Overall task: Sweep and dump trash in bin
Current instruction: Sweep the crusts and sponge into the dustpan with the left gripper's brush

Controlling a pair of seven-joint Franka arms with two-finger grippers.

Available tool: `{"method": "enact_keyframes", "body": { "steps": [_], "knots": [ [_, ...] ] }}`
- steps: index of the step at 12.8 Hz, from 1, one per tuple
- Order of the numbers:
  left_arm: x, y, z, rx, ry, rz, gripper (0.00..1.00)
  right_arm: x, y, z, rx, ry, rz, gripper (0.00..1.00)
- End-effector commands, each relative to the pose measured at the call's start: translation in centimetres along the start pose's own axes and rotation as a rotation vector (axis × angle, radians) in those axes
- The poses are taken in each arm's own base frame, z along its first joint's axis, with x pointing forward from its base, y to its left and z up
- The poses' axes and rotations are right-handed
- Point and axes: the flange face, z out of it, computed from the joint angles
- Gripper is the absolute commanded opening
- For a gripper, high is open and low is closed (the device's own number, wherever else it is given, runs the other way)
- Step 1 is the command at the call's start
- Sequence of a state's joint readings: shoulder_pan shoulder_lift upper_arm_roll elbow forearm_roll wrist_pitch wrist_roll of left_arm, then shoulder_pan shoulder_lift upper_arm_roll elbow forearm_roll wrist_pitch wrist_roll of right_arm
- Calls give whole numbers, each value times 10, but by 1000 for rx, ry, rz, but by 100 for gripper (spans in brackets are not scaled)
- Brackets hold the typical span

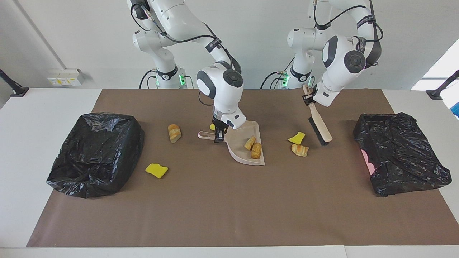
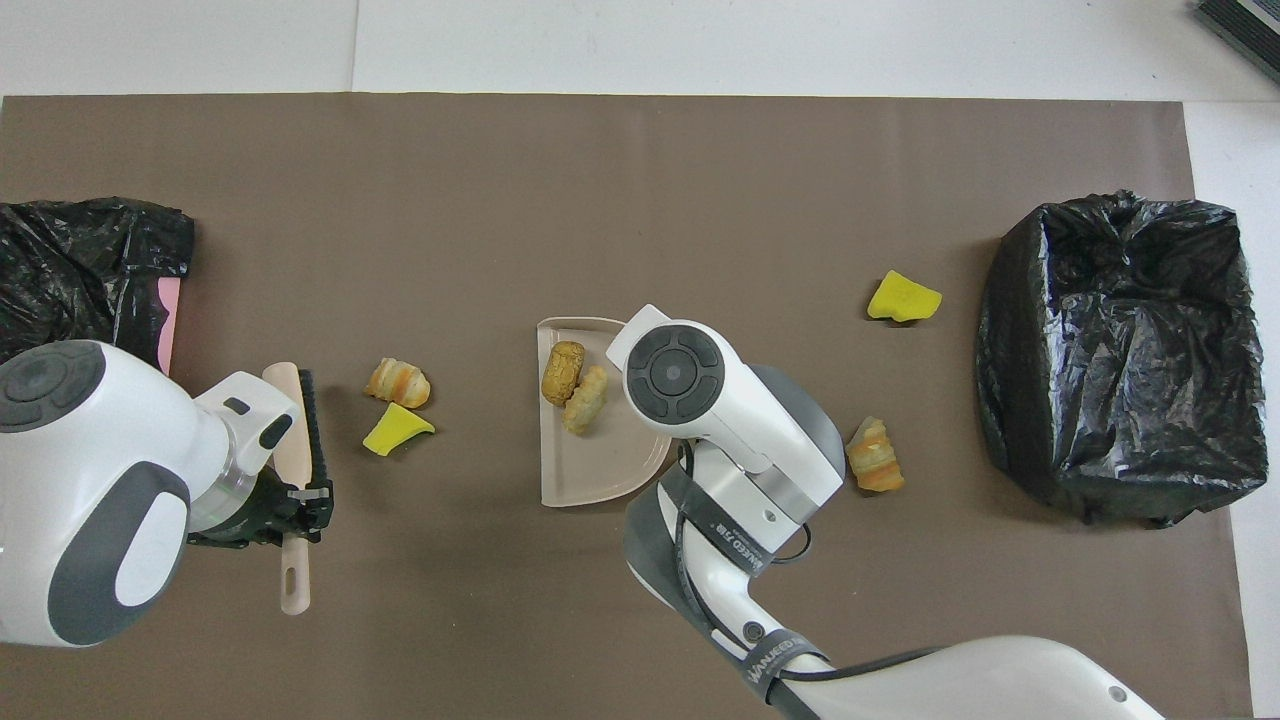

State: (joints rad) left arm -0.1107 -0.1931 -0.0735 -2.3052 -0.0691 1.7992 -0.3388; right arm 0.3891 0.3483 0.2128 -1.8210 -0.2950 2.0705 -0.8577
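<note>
The right claw [image 1: 218, 137] is gripping the beige dustpan [image 1: 247, 148] by its handle, two bread chunks [image 1: 253, 147] lying in the pan. The left claw [image 1: 309, 98] is clamping the brush [image 1: 320, 125], bristles beside a yellow scrap [image 1: 297, 137] and bread piece [image 1: 299, 150] (others are lying scattered on the tabletop [image 1: 215, 208]).

- Holds two bread chunks [image 2: 574, 386]: beige dustpan [image 2: 590, 470], mid-mat.
- Lie beside brush [image 2: 300, 440]: bread chunk [image 2: 398, 381], yellow scrap [image 2: 395, 430].
- Sit near black-bagged bin [image 2: 1120, 350]: yellow scrap [image 2: 902, 297], bread chunk [image 2: 875, 456].
</note>
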Motion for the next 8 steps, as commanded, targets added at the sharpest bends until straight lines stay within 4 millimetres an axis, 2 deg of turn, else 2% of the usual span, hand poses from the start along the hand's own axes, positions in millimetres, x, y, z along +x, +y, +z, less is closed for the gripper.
{"method": "enact_keyframes", "body": {
  "steps": [1,2,4,8],
  "knots": [
    [7,0,37,14,79,29,0,2,-5,4,1,-2,-14,0],
    [7,4,47,13,91,36,0,2,-4,4,1,-2,-9,0],
    [4,24,63,24,95,73,0,3,-4,4,-2,2,-6,0],
    [-10,72,62,19,169,162,0,3,-4,3,-3,3,-5,0]
  ]
}}
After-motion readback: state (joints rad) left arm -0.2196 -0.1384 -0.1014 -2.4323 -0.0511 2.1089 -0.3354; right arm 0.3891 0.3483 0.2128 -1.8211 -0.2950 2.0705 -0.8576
